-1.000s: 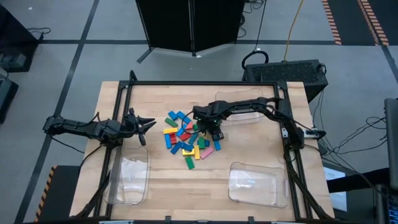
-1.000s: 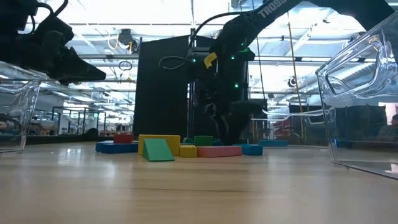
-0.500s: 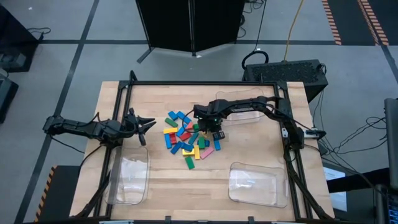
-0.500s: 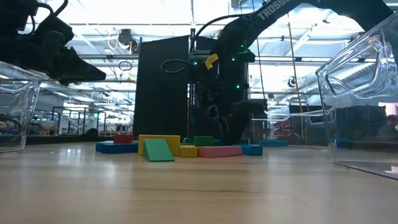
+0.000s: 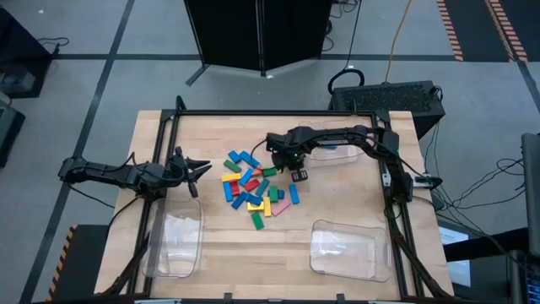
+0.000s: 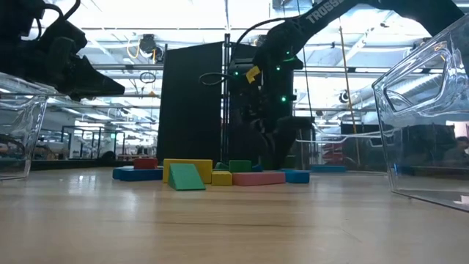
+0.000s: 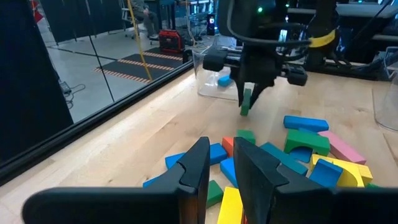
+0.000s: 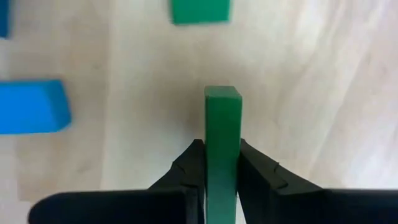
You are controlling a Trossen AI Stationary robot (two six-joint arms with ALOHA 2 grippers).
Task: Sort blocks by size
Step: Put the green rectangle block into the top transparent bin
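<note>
The blocks (image 5: 253,190) lie in a loose pile of blue, green, red, yellow and pink pieces at the middle of the table, also in the left wrist view (image 7: 298,155). My right gripper (image 5: 285,165) hangs over the pile's far right side, pointing down, shut on one green block (image 8: 222,124). That block shows below the fingers in the left wrist view (image 7: 245,102). My left gripper (image 5: 202,173) waits left of the pile, raised and roughly level. Its fingers (image 7: 198,165) stand slightly apart with nothing between them. My right gripper pinches the green block by its two broad faces (image 8: 222,163) between both fingers, at the block's upper part. The fingers come from above, pointing down. The block stands upright and reaches past the fingertips; its lower end (image 7: 244,112) hangs just over the tabletop.
Three clear plastic trays stand on the table: near left (image 5: 173,241), near right (image 5: 342,249) and far right (image 5: 333,152), close behind my right gripper; a blue piece (image 7: 224,79) lies in the far one. A black frame edges the table.
My right gripper has shifted a little toward the table's far edge and slightly right, and has risen a little. The green block has come with it, upright below the fingers. My left arm has kept still.
</note>
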